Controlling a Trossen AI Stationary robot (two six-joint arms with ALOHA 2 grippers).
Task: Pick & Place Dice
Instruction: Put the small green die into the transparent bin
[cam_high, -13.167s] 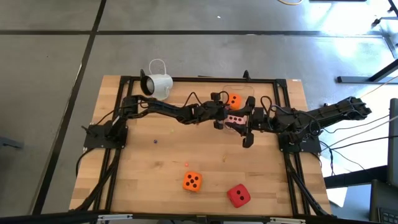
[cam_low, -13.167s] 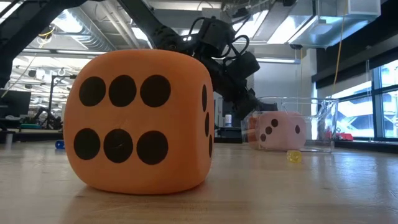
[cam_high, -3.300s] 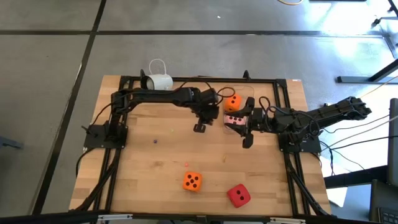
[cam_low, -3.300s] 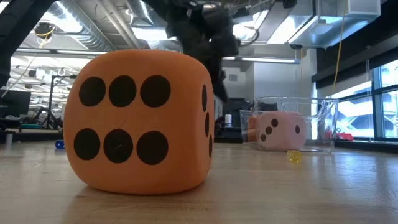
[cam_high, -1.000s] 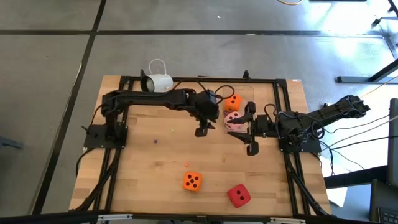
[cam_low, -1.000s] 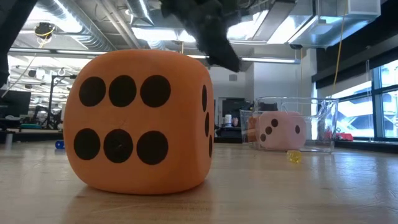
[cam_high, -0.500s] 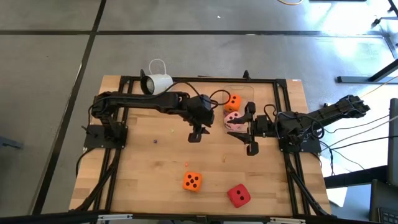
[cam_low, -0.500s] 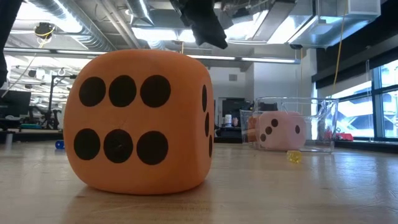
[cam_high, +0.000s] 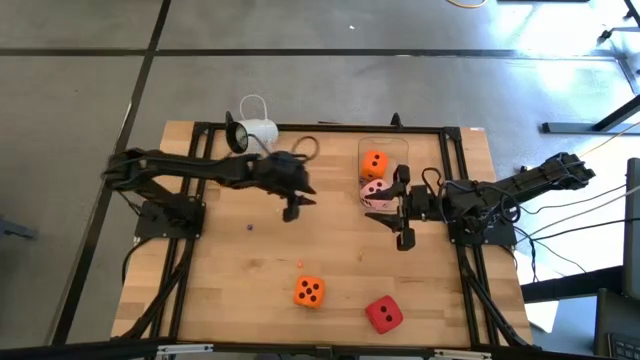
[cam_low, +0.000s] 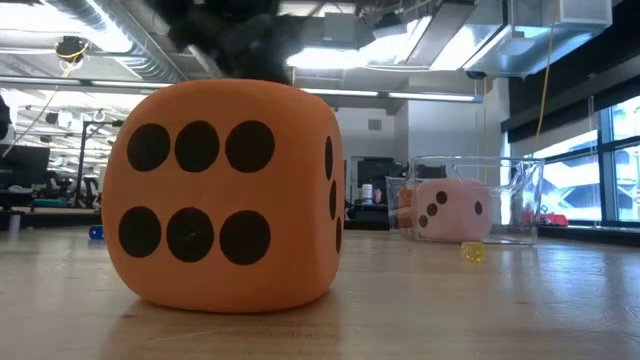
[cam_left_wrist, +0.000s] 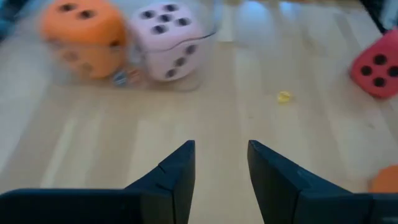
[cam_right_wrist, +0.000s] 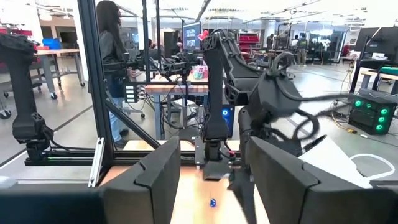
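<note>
Wooden table (cam_high: 240, 280) (four dice), lab behind

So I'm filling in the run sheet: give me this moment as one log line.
left tool: empty, open, mid-table | right tool: open, beside clear box | boxed: orange die, pink die | loose: orange die, red die

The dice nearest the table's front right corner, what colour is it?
Red with dark pips; the high view shows it best.

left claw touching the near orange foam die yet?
Apart. High view: the left claw hangs over bare wood, with table between it and the orange foam die.
</note>
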